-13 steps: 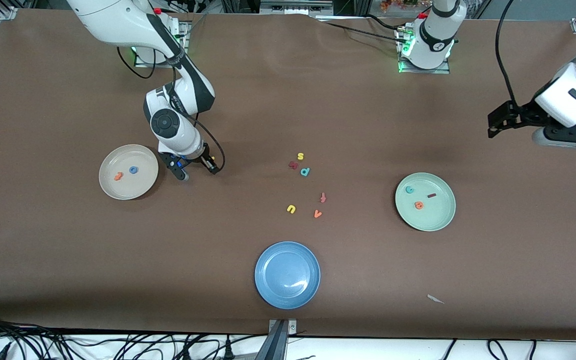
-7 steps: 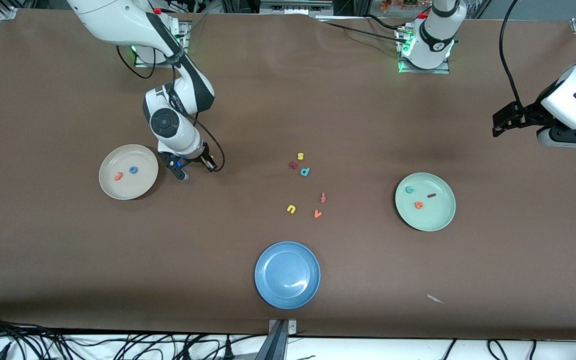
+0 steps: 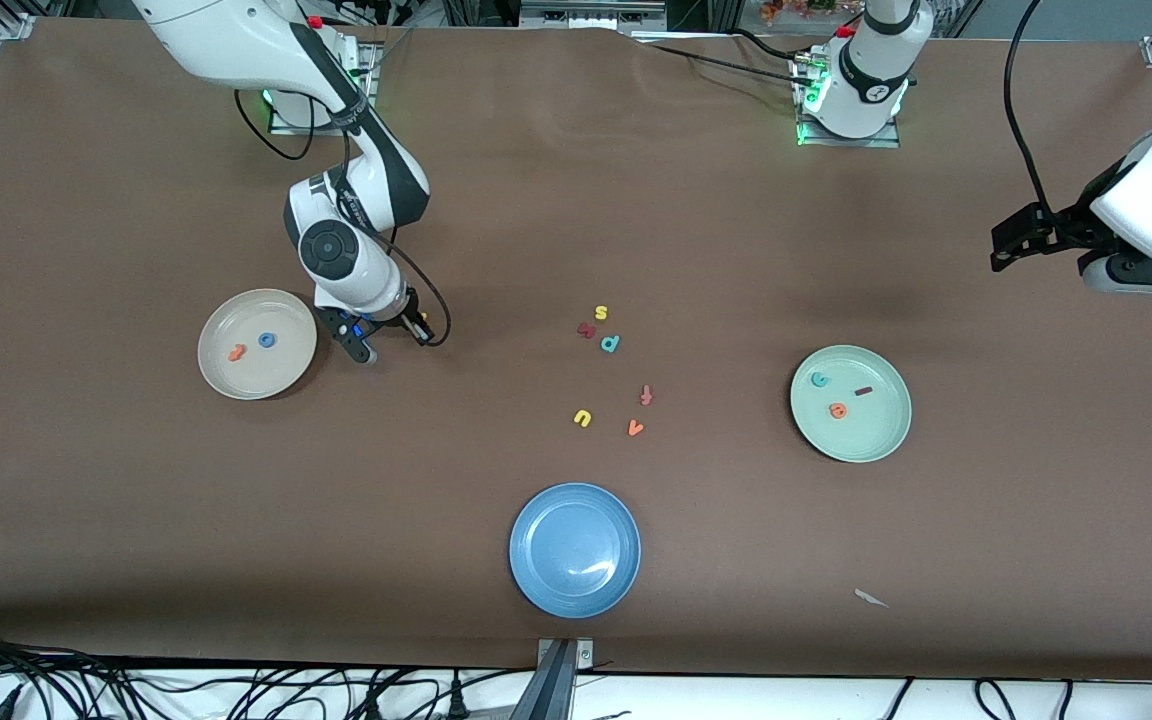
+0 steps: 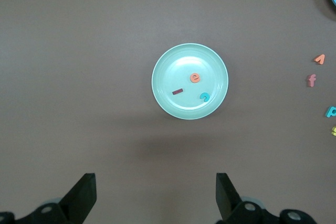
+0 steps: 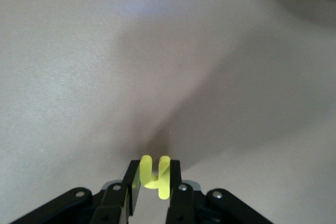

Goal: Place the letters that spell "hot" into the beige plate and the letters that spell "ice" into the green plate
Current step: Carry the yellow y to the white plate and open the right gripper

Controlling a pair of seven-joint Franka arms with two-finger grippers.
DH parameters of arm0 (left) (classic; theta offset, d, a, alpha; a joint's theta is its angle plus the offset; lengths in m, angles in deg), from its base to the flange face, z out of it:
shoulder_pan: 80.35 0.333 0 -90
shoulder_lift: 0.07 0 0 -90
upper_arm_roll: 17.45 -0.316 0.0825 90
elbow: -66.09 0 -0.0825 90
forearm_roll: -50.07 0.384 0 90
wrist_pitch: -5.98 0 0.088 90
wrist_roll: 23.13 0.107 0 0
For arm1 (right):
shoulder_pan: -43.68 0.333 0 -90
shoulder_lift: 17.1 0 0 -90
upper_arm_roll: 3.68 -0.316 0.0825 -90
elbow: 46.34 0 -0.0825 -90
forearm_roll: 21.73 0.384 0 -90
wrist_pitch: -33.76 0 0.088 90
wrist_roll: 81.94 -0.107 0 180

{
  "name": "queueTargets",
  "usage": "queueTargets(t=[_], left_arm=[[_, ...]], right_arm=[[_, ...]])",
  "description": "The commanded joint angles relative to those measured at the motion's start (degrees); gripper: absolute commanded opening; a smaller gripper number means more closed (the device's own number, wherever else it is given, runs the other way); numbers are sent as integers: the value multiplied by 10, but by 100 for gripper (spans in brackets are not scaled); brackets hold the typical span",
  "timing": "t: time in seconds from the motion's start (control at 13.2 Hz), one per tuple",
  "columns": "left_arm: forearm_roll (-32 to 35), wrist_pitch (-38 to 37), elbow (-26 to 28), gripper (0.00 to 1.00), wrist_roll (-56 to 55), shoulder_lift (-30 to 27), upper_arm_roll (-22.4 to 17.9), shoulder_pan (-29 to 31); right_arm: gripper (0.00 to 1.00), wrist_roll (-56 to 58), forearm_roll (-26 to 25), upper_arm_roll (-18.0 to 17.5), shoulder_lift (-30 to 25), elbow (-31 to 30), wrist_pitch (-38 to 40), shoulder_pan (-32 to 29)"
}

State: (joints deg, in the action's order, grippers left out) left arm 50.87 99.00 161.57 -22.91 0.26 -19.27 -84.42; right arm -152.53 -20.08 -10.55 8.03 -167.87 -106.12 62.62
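My right gripper (image 3: 394,343) is low over the table beside the beige plate (image 3: 266,377), toward the table's middle. It is shut on the yellow "h" (image 5: 156,174), which stands pinched between the fingers of that gripper (image 5: 155,170). The blue "o" (image 3: 266,341) and orange "t" (image 3: 237,352) lie in the beige plate. The green plate (image 3: 878,427) holds the teal "c" (image 3: 819,379), dark red "i" (image 3: 864,391) and orange "e" (image 3: 838,410). My left gripper (image 3: 1002,248) waits open and empty, high over the left arm's end of the table. Its wrist view looks down on the green plate (image 4: 172,71).
A blue plate (image 3: 574,549) sits near the front edge. Loose letters lie mid-table: yellow "s" (image 3: 601,313), a dark red letter (image 3: 587,329), teal "p" (image 3: 610,343), "f" (image 3: 646,395), yellow "u" (image 3: 582,418), orange "v" (image 3: 635,428). A paper scrap (image 3: 871,598) lies toward the front.
The right gripper's fingers have closed onto the yellow "h". The left gripper has drifted a little farther toward its own end of the table.
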Motion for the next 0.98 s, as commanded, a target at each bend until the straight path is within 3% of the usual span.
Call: queueTargets(t=[0.0, 0.23, 0.53, 0.83, 0.91], left_arm=[[-12, 4, 14, 100, 0, -15, 11, 13], [-11, 4, 13, 100, 0, -13, 33, 34], [-11, 1, 7, 100, 0, -9, 57, 58], [-11, -20, 3, 100, -2, -8, 57, 57], [-11, -21, 3, 100, -2, -8, 57, 58]], right_arm=[[9, 91, 1, 42, -19, 43, 103, -1], [9, 241, 1, 106, -37, 45, 156, -1], [9, 465, 5, 192, -29, 27, 160, -4], [12, 536, 6, 201, -16, 21, 155, -15], [25, 534, 7, 201, -17, 21, 155, -15]])
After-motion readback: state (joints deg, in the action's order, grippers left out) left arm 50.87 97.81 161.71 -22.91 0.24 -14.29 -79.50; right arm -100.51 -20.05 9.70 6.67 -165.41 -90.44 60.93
